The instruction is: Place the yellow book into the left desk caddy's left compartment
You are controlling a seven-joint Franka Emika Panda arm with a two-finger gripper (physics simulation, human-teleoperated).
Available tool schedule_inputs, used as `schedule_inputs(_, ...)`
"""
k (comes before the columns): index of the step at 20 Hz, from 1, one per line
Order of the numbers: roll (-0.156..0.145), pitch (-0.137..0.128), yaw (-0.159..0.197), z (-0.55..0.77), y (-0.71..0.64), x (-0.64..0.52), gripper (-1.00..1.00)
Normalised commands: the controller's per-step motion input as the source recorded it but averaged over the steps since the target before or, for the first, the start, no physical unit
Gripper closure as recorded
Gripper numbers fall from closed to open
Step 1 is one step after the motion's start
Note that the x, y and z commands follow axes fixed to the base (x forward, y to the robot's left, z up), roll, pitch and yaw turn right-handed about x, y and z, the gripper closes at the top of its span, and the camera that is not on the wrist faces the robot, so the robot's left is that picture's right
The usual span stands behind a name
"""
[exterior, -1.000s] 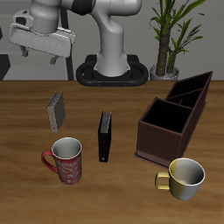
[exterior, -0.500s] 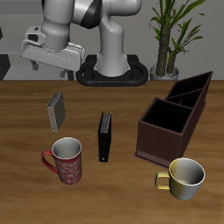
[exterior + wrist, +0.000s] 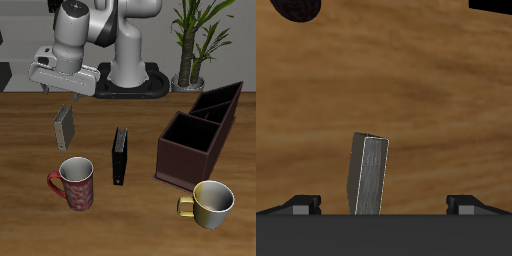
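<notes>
My claw point(image 3: 62, 92) hung above the yellow book point(image 3: 64, 127), fingers spread wide with nothing between them; in the wrist view both fingertips point(image 3: 302, 203) sat well apart either side of the book point(image 3: 371, 174). The book stood upright on its edge on the tabletop point(image 3: 140, 220), toward the back, with the red mug point(image 3: 73, 184) just in front of it and the black book point(image 3: 120, 155) a bit off to one side. I judged it a light, stiff, thin thing: rigid cover, no flex, smooth faces that could slip under a weak pinch. Standing on a narrow edge, it would tip at any sideways nudge, so I reckoned the descent had to be straight down and centred. Best hold, as I read it: pinch across the two flat covers near the top edge, fingers straddling the thin dimension. It looked slightly skewed to my fingers in the wrist view, so a small wrist turn seemed due first. Room around it was fair; the red mug was the only close neighbour. The left desk caddy point(image 3: 198, 135) sat well apart across the tabletop, open-topped with slanted walls and dividers. The path there passed over the black book, and the yellow mug point(image 3: 212, 203) stood just in front of the caddy, so I figured a high carry was needed.
</notes>
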Motion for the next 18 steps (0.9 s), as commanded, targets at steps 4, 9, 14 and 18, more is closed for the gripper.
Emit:
schedule_inputs(4,0.029,0.041,-0.018,-0.46,0.04,0.02,-1.00)
schedule_inputs(9,0.011,0.039,0.010,-0.43,0.10,0.06,-1.00)
schedule_inputs(14,0.006,0.042,-0.003,-0.31,-0.04,-0.03,-1.00)
schedule_inputs(18,-0.034,0.018,-0.013,-0.18,-0.15,-0.12,1.00)
